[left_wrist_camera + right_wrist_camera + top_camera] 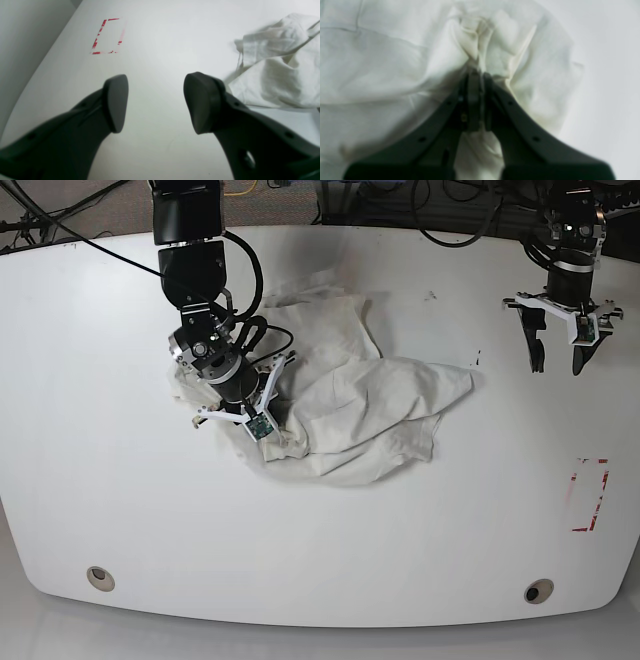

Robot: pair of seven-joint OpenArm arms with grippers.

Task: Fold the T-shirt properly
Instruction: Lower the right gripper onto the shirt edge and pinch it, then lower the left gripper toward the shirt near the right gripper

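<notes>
Right claw [478,75] pinches the crumpled T-shirt [350,415], apparently lying crosswise; left claw [156,100] wide.

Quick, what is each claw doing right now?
Left gripper: open, holding nothing, hanging over bare table.
Right gripper: shut, pinching a bunch of the T-shirt.
</notes>
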